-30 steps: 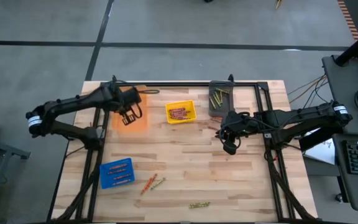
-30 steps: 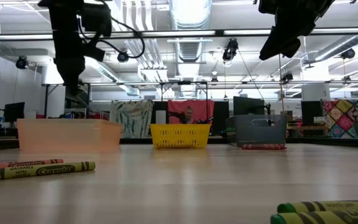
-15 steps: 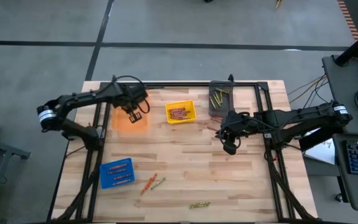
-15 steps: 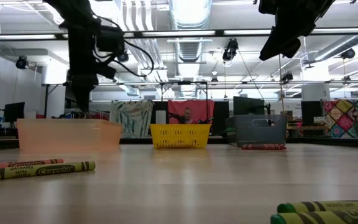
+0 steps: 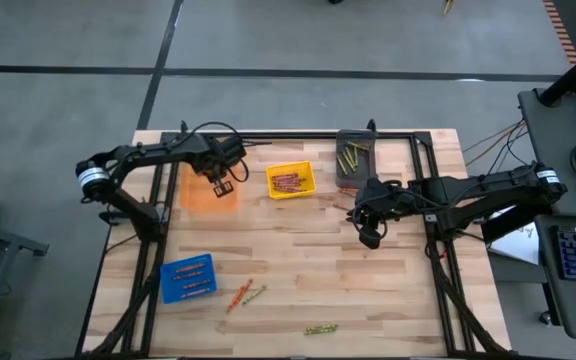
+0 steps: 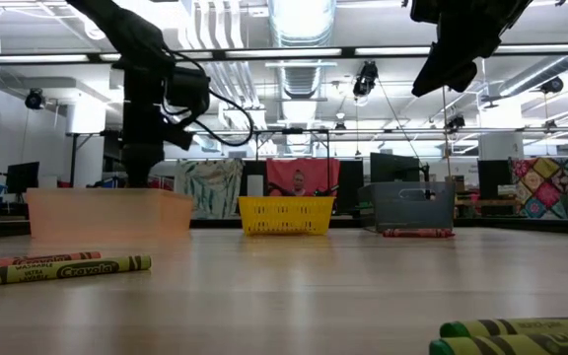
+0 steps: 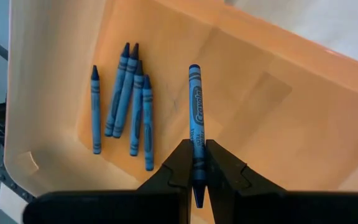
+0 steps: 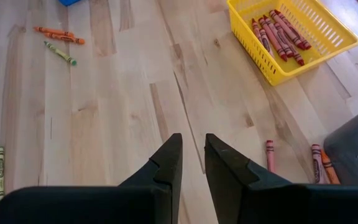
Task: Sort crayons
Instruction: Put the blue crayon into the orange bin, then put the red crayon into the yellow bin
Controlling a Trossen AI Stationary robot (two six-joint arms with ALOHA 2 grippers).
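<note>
The left gripper point(image 7: 194, 167) pinched a blue crayon point(image 7: 195, 111) near its bottom end, above the orange bin point(image 7: 278, 99) where five more blue crayons point(image 7: 124, 106) lay. The crayon looked light, stiff and snappable. The right gripper point(image 8: 192, 163) waited mid-table, fingers slightly apart, holding nothing.

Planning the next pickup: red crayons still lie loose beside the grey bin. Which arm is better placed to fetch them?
The right. Its hand hangs empty near the loose red crayons by the grey bin, while the left hand grips a blue crayon over the orange bin.
</note>
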